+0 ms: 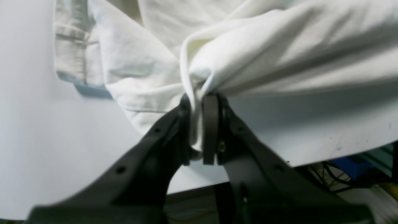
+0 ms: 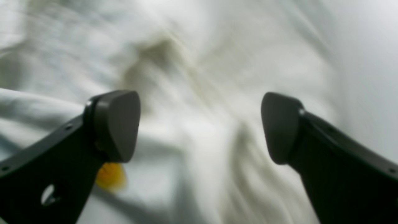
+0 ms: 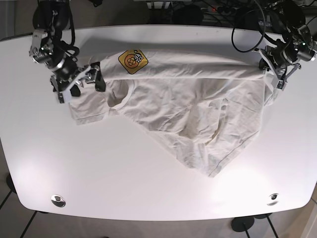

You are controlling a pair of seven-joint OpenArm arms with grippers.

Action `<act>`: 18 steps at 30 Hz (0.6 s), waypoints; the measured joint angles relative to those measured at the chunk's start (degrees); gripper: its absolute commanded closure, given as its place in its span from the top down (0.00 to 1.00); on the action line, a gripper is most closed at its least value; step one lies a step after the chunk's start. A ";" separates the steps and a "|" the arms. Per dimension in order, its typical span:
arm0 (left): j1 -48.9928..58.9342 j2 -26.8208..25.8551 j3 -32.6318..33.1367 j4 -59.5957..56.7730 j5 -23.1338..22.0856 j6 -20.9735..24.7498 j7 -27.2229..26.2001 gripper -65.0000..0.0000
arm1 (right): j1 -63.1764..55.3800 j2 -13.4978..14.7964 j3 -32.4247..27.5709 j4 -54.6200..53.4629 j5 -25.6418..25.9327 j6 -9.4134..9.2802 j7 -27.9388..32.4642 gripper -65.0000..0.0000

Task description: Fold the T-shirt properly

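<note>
Lying spread and partly folded across the far half of the white counter (image 3: 148, 198), the T-shirt (image 3: 188, 109) has one long edge doubled over, exposing a yellow printed patch (image 3: 132, 61) near the collar (image 3: 118, 96), while a loose pointed corner trails toward the near edge. The left gripper (image 1: 199, 124), at the right of the base view, has its fingers closed tight on a bunched pinch of fabric; the cloth is drawn taut and raised from that hold. The right gripper (image 2: 200, 127), at the left of the base view beside the sleeve (image 3: 86, 111), has its fingers spread wide with nothing between them, poised over blurred, wrinkled cloth. Judged from the creasing and drape, the garment is light, soft and limp: it will sag between holds, offers no stiffness, and will likely drag and wrinkle on the counter if pulled from one point only. It is not fragile, but thin fabric can slip out of a shallow pinch. Recommended hold: take a firm pinch on a seamed or doubled edge, such as the shoulder beside the collar or the hem corner, matching the left gripper's hold so the fold line stays straight between both grasp points
</note>
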 measured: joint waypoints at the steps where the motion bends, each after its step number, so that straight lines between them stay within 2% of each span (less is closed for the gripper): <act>1: 0.00 0.00 0.00 0.00 0.02 0.00 0.00 0.04 | 2.38 0.68 -2.67 -1.55 -0.04 0.07 -0.07 0.90; 2: -0.02 -0.02 0.00 0.00 0.02 0.00 0.00 0.04 | 5.44 1.66 -5.88 -3.85 -0.13 -0.09 -0.22 0.90; 5: -0.02 0.00 0.00 0.00 0.00 0.00 0.00 0.04 | 9.94 2.54 -9.94 -8.39 -0.17 -0.11 -0.11 0.90; 8: -0.02 -0.09 0.00 0.00 0.00 0.00 0.00 0.04 | 14.53 2.14 -15.02 -15.34 0.07 0.07 -0.17 0.90; 11: -0.02 -0.11 0.00 0.00 0.00 0.00 0.00 0.04 | 16.55 2.23 -17.44 -19.54 0.04 -0.13 -0.26 0.90; 18: -0.02 -0.13 0.00 0.00 0.00 0.00 -0.02 0.04 | 16.37 -2.43 -18.32 -19.69 0.24 -0.33 -0.09 0.90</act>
